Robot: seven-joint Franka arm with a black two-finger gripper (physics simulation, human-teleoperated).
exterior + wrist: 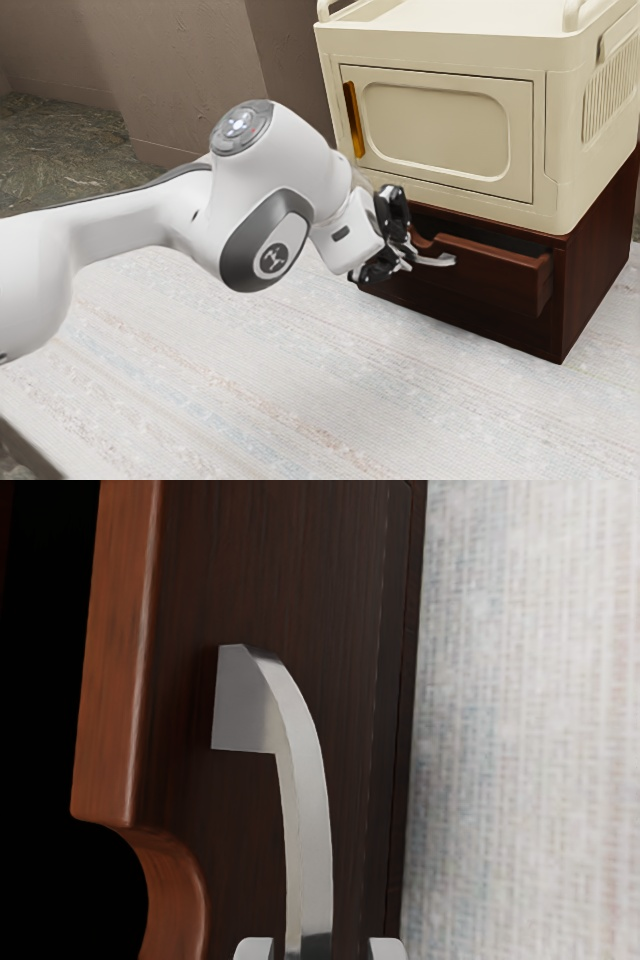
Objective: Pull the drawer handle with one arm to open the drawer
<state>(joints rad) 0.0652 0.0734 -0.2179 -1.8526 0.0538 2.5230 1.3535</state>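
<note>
A: so where's the gripper (407,250) at?

B: right at the drawer's handle (312,810), fingers (387,948) apart, one either side of it (kinda loose, slivers of gap both sides).

A: and the drawer (495,272)?

B: partly open, just ahead of the gripper. Cream box (435,120) sits higher up, above both.

Cream cabinet (430,50) above the tool (409,253)
From where I'm standing, its door (435,130), with an amber handle (354,120), sits above the tool; the pale, faintly striped worktop (250,380) spreads below, and a brown wall (190,60) rises behind.
</note>
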